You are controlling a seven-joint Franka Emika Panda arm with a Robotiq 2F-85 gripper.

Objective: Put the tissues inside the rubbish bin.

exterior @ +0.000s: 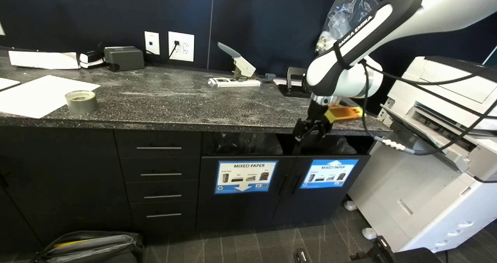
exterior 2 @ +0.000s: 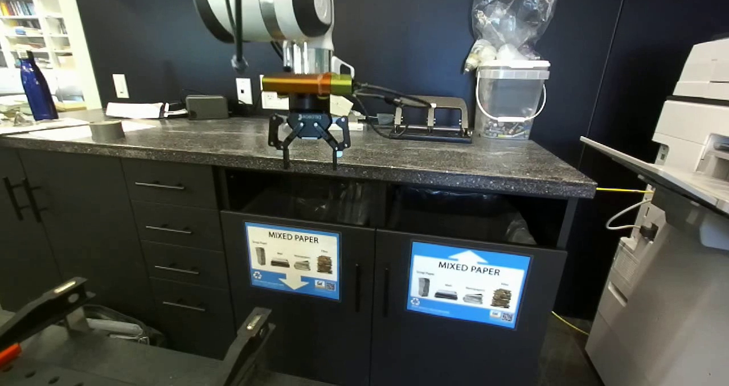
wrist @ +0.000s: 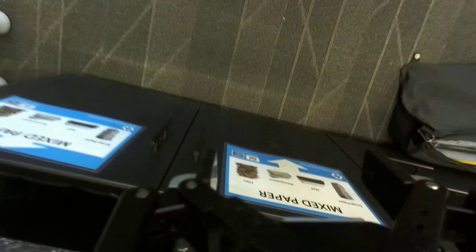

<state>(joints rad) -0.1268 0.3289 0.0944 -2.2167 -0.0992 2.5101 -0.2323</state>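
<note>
Just off the front edge of the dark counter (exterior: 167, 104): gripper (exterior 2: 310, 167) pointing down, fingers spread wide, nothing held. Below it, two rubbish bins (exterior 2: 455, 209) set in the cabinet (exterior: 237, 212), clear plastic liner (exterior: 256, 143) showing in each opening. Wrist view: a MIXED PAPER sign (wrist: 293, 185) shows between the fingers, lettering upside down; beyond and off to one side, a dark bag (wrist: 442, 99) on the carpet (wrist: 208, 40). Behind the gripper, on the counter, a hole punch (exterior 2: 450, 101); well apart from it, past the cabinet's end, a white printer (exterior: 411, 185). Tissues: cannot make out where they are in these views.
</note>
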